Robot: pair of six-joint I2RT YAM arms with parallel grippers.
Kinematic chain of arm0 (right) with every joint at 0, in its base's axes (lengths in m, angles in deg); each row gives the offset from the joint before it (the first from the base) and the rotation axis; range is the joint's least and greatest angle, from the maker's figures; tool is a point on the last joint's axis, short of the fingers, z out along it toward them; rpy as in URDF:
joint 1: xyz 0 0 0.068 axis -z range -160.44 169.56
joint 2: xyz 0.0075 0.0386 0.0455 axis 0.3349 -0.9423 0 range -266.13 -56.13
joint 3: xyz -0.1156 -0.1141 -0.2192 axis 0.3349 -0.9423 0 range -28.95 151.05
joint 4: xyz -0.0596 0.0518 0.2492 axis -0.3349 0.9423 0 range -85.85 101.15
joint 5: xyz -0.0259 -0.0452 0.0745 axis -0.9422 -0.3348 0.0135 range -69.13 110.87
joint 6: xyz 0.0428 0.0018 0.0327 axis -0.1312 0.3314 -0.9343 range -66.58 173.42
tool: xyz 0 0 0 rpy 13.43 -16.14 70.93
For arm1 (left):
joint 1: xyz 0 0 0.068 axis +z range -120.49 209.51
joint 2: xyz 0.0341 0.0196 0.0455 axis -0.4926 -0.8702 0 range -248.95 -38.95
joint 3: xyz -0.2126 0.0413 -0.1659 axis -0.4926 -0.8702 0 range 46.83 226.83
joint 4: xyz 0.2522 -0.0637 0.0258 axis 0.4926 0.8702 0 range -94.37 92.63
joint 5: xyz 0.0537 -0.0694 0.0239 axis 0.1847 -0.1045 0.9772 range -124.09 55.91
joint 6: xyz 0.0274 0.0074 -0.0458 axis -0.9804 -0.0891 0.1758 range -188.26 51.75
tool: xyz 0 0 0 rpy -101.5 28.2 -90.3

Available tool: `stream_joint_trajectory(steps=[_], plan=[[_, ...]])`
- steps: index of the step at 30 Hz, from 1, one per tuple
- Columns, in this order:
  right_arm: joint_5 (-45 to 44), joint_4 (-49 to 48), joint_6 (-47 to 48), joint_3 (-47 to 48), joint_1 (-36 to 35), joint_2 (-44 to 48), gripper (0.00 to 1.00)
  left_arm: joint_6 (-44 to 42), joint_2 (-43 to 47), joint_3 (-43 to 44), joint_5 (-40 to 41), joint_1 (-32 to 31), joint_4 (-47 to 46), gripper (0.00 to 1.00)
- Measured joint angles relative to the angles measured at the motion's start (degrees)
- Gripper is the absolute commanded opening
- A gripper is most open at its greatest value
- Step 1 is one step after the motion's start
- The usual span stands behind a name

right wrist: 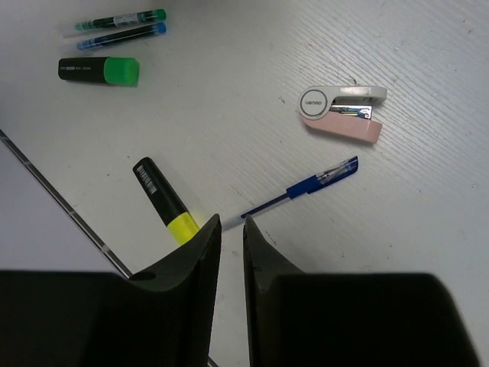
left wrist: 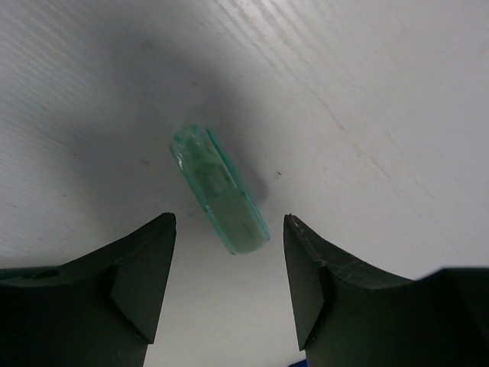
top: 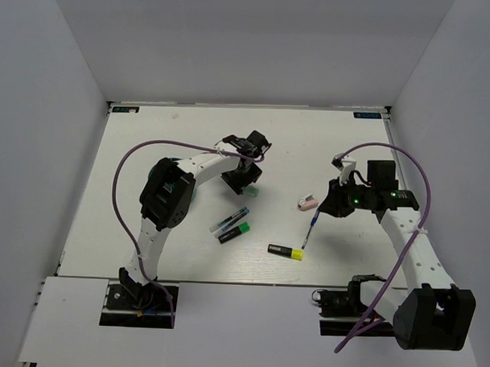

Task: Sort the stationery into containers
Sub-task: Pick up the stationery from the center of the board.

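Note:
A mint-green stubby piece (left wrist: pixel 220 189) lies on the table just ahead of my left gripper (left wrist: pixel 229 229), which is open and empty above it. It also shows in the top view (top: pixel 252 191), beside the left gripper (top: pixel 243 182). My right gripper (right wrist: pixel 231 225) is shut and empty, hovering over the tip of the slim blue pen (right wrist: pixel 294 191). The yellow-black highlighter (right wrist: pixel 166 200) and the pink-white piece (right wrist: pixel 341 115) lie close by. The green-black highlighter (top: pixel 235 233) and teal-black pen (top: pixel 230 222) lie mid-table. The teal organiser (top: pixel 154 179) is mostly hidden behind the left arm. No other pink stubby piece is in view.
White walls close in the table at the back and on both sides. The left arm's purple cable (top: pixel 149 152) loops over the left half, the right arm's cable (top: pixel 414 177) over the right. The table's front edge (top: pixel 225 282) runs just below the yellow-black highlighter.

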Motion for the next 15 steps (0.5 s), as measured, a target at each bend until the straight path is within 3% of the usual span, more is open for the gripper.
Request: stream_joint_trajectory(steps=[6,9,15], plan=[[-0.8,0.0,0.0,-0.8,0.3,0.7,0.22,0.9,-3.3,1.0,0.0,0.1,2.5,0.69],[-0.9,0.0,0.0,-0.8,0.4,0.8,0.22,1.1,-3.7,2.1,0.0,0.2,3.1,0.63],[-1.0,0.0,0.0,-0.8,0.7,1.3,0.22,1.7,-4.9,3.3,-0.1,0.5,4.4,0.38]])
